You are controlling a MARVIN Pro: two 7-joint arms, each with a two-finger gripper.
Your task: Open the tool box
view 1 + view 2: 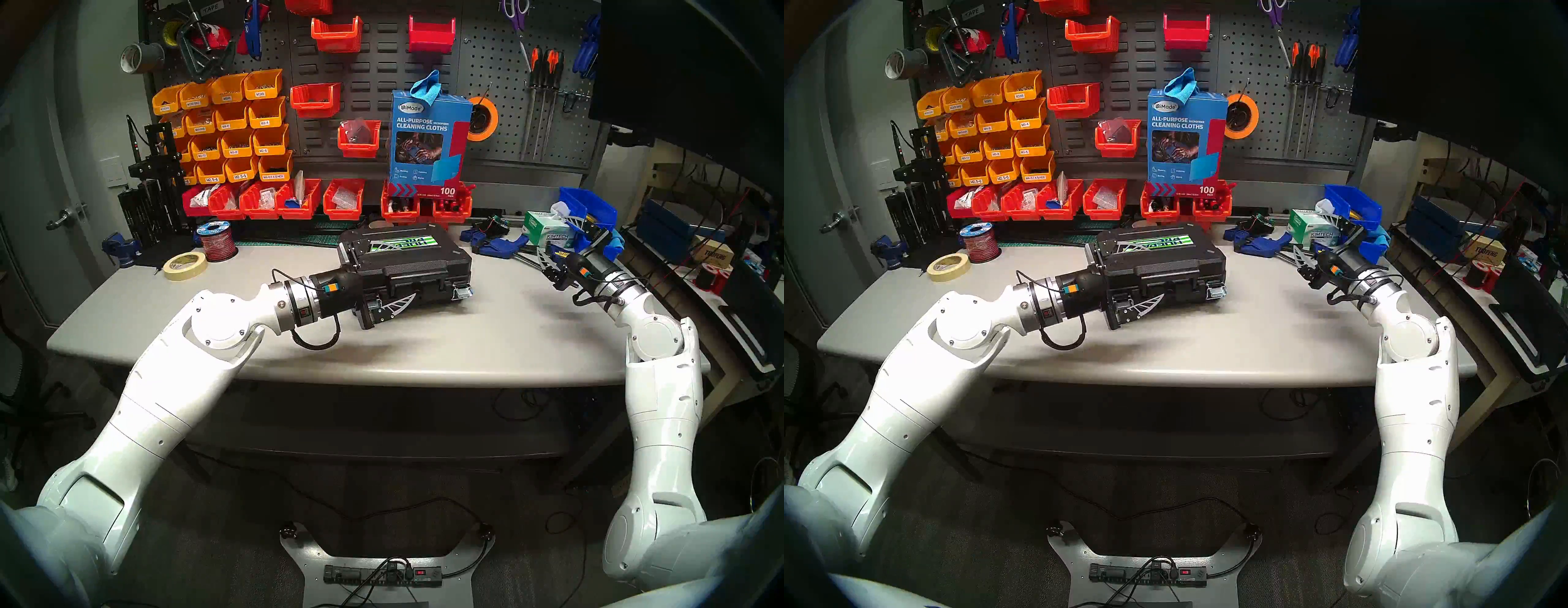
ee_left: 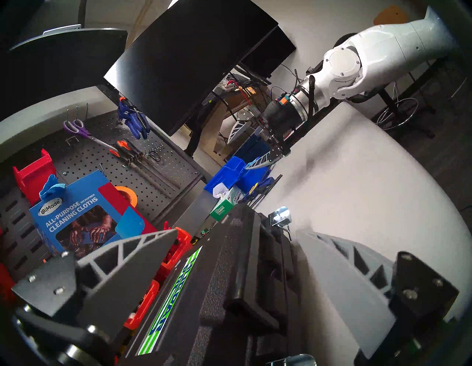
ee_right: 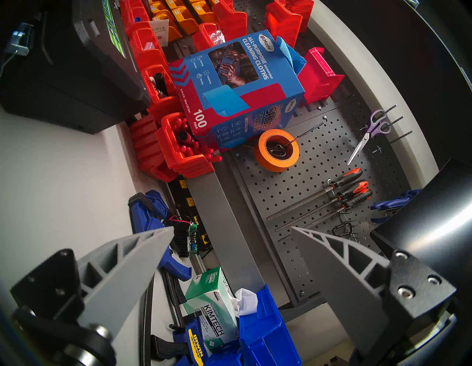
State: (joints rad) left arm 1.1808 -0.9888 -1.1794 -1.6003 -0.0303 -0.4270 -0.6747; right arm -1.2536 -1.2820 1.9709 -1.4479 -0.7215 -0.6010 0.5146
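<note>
Left gripper [image 1: 382, 276]: jaws wide, straddling the tool box's left end, one finger over the lid, one at the front.
Tool box [image 1: 418, 263]: shut (right latch flipped out), mid-table toward the back edge.
Right gripper [image 1: 551, 254]: jaws wide, empty, near the table's back right corner.

On the tall blue-and-red cardboard box [image 1: 428, 144] at the bench's rear edge, "UniMade", "ALL-PURPOSE MICROFIBER CLEANING CLOTHS" and "100 PACK" are printed; on its side panel [image 3: 265, 122], "SHOP TOWELS" is read. "KIMTECH" is marked on the green-and-white tissue carton [image 1: 547, 231] near the rear right corner, with "Kimwipes" and "286" legible in the right wrist view. "IRWIN QUICK-GRIP" is borne by the blue bar clamp's yellow label [image 3: 196, 343]. The lettering on the black hard-plastic case's green-and-white striped label [image 1: 403, 245] cannot be read.
</note>
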